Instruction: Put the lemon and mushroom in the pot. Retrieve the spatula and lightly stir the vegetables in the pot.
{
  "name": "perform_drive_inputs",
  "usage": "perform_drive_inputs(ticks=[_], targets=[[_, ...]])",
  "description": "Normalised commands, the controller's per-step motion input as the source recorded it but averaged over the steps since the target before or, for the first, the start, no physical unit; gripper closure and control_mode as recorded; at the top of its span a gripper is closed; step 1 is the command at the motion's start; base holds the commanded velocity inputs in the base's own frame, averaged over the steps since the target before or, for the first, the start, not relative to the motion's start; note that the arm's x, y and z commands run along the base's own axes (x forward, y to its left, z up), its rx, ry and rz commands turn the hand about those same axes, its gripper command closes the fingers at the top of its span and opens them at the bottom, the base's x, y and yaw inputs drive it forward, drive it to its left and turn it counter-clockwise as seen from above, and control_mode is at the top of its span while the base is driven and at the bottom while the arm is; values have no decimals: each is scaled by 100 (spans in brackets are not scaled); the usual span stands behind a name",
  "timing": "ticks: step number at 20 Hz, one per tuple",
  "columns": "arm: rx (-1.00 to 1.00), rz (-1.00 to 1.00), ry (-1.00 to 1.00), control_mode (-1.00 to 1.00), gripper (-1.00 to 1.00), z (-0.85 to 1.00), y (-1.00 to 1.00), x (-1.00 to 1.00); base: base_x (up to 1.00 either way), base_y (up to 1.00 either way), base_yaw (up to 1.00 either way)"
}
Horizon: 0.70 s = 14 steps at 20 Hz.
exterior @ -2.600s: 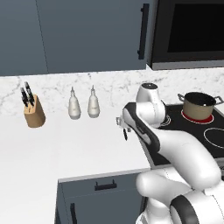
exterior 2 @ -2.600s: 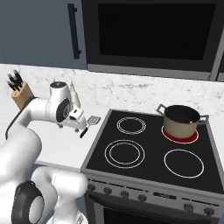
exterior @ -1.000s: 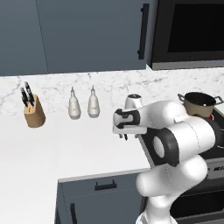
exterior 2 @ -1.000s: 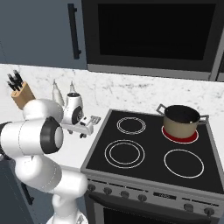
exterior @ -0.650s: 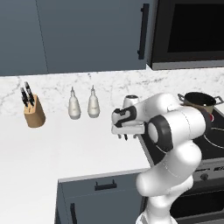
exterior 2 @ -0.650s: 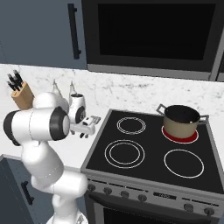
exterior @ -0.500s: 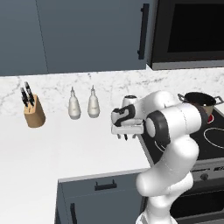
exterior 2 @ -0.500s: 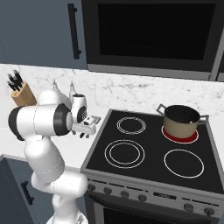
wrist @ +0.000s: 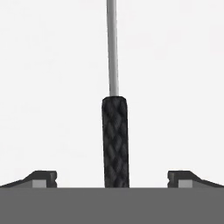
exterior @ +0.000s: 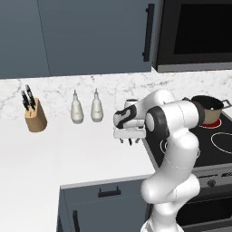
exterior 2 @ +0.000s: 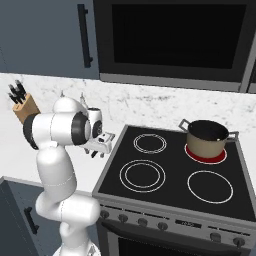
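Note:
The spatula's black textured handle (wrist: pixel 115 140) lies on the white counter and runs up the hand view into a thin silver shaft; its head is cut off at the top. My gripper (wrist: pixel 113 177) is open and hangs low over the handle, one fingertip on either side and neither touching it. The base views show the gripper (exterior: pixel 129 141) (exterior 2: pixel 97 154) pointing down at the counter just left of the stove. The tan pot (exterior 2: pixel 207 137) (exterior: pixel 206 108) stands on the glowing back right burner, well away from the gripper. The lemon and the mushroom are out of view.
The black stove (exterior 2: pixel 175 170) starts right beside the gripper. A knife block (exterior: pixel 35 118) and two white bottles (exterior: pixel 77 108) (exterior: pixel 96 107) stand at the back of the counter. The counter's front edge (exterior: pixel 104 179) is near. A microwave hangs above the stove.
The arm has folded upright, and the gripper has sunk lower over the spatula handle. The jaws stayed open.

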Motion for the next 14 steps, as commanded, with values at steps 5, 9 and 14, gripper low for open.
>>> perform_drive_inputs(ticks=[5,9,14], targets=[[0,0,0,-100,-100,-31,0,-3,0,0,0],[0,0,0,-100,-100,-29,0,0,0,0,0],[1,0,0,-100,-100,-27,0,-5,0,0,0]])
